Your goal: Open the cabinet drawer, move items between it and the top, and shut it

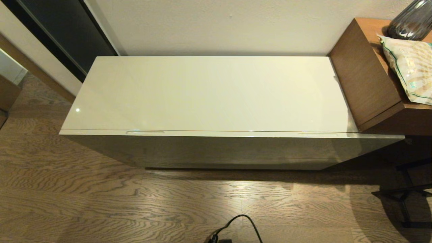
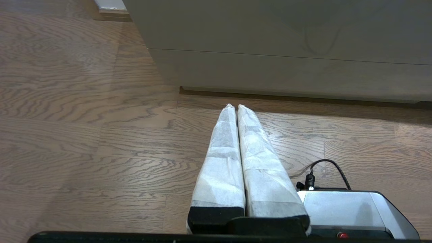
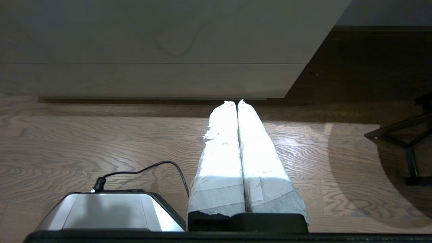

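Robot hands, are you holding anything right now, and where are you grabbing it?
Nothing is held. The left tool and the right tool are both shut on nothing, low over the wooden floor in front of the cabinet drawer, which is closed.

The head camera looks steeply down from above at the glossy cream-beige cabinet top [image 1: 209, 94] and the wood-grain plank floor [image 1: 101, 202]. Both wrist cameras sit low above that floor, facing the glossy grey-beige cabinet front [image 2: 287, 44], which they share.

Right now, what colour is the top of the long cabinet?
Glossy cream-beige; the top shows best in the head view.
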Motion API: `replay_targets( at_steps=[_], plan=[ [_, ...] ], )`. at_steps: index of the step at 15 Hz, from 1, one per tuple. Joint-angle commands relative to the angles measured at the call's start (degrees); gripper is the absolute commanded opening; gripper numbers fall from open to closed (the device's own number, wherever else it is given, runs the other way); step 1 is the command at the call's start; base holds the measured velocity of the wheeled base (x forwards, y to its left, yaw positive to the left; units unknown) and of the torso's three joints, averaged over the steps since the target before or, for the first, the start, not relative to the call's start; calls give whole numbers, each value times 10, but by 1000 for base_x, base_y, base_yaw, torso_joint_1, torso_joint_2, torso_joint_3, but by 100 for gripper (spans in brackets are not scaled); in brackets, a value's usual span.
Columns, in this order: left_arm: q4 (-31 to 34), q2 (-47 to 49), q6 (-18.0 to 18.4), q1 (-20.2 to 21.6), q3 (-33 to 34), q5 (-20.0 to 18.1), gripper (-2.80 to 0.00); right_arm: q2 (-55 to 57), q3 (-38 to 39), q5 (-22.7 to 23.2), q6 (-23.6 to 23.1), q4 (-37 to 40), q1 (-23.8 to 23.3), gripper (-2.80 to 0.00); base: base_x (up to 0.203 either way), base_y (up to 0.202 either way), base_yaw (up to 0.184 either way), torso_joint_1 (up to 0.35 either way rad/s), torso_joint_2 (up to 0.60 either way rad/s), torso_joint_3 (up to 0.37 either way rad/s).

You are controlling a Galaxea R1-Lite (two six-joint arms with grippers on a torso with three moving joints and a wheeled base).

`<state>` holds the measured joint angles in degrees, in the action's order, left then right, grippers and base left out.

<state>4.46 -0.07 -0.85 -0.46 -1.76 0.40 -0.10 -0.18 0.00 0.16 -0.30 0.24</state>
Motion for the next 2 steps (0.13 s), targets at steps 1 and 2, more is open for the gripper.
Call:
replay_targets(
  at_steps=[1,2],
  plan=[
    [0,1,0,0,0,0,-280,1,0,0,0,0,0,-280,0,0,0,0,0,0],
    [0,1,0,0,0,0,-280,1,0,0,-1,0,0,-280,0,0,0,0,0,0]
  ],
)
